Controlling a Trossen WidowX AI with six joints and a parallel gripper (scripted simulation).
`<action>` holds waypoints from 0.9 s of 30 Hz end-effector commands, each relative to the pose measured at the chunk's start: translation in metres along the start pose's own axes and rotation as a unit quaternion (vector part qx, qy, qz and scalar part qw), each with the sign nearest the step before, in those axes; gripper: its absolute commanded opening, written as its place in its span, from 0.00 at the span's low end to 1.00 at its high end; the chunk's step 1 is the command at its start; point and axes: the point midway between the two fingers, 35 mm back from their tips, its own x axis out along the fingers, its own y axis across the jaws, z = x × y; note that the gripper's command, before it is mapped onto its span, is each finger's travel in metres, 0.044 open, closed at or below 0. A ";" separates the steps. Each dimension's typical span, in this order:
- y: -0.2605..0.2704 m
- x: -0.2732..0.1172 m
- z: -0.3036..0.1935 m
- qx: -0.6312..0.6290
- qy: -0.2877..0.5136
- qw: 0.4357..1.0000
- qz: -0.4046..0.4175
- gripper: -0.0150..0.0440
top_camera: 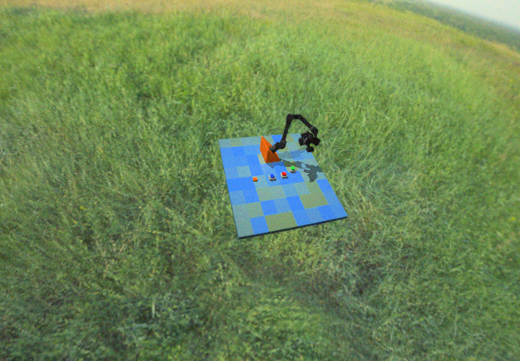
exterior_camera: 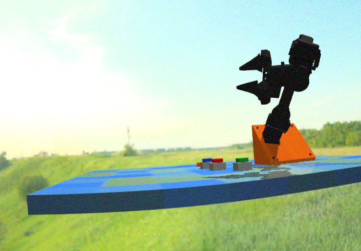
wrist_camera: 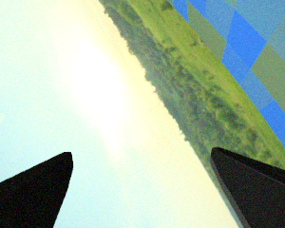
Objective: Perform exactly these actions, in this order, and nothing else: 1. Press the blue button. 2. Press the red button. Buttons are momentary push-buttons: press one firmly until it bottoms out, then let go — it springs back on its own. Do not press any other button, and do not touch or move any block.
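The blue button (top_camera: 272, 175) (exterior_camera: 206, 159) sits on a light base, partly behind the red button's base in the exterior view. The red button (top_camera: 284, 173) (exterior_camera: 217, 160) stands between the blue and green buttons. Both caps stand up from their bases. My gripper (exterior_camera: 238, 78) (wrist_camera: 143, 158) is open with nothing between its fingers. It is raised high above the table top, clear of every button, and its fingers point roughly level in the exterior view. The wrist view shows no button.
The green button (top_camera: 293, 168) (exterior_camera: 241, 159) stands beside the red one, nearest the arm's shadow. A small orange block (top_camera: 254, 179) (exterior_camera: 198, 164) lies beyond the blue button. The orange arm mount (top_camera: 269, 153) (exterior_camera: 293, 148) stands on the chequered table (top_camera: 247, 208) (exterior_camera: 97, 202).
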 end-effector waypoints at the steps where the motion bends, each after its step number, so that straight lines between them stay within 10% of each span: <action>1: -0.001 0.001 0.001 0.003 -0.005 1.000 0.002 0.93; 14: -0.035 0.091 0.100 0.308 -0.365 0.848 0.227 0.93; 27: -0.028 0.175 0.198 0.629 -0.537 0.307 0.471 0.93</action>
